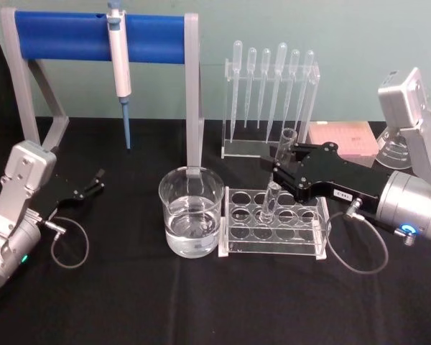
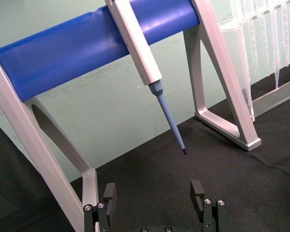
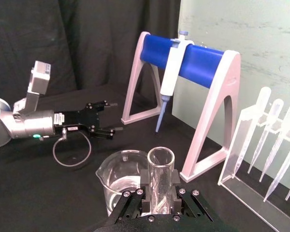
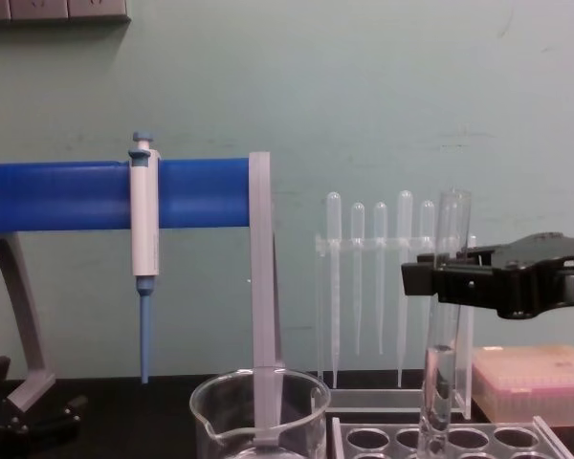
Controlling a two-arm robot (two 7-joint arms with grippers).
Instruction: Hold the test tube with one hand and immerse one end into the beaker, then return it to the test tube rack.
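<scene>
Showing the return-to-rack step of the task, the head view places the right gripper right of centre, clenched on the test tube a little below its rim. The tube is held near upright, slightly tilted, and its rounded lower end is seen within or just above a rear hole of the clear rack; whether it has entered the hole yet cannot be told. In the right wrist view the tube is seen clamped between the jaws at the bottom centre of the frame, with the beaker just beyond it. In the chest view the gripper enters from the right edge and the tube hangs down toward the rack at the lower right. The beaker, holding clear liquid, stands at the centre of the head view, just beside the rack's left end. The left gripper is parked at the left of the frame, released and empty, its fingers shown spread at the bottom of the left wrist view beneath the pipettor on the blue stand. The immersion is judged already done: the next move calls for the tube to be lowered into the rack's hole and released.
</scene>
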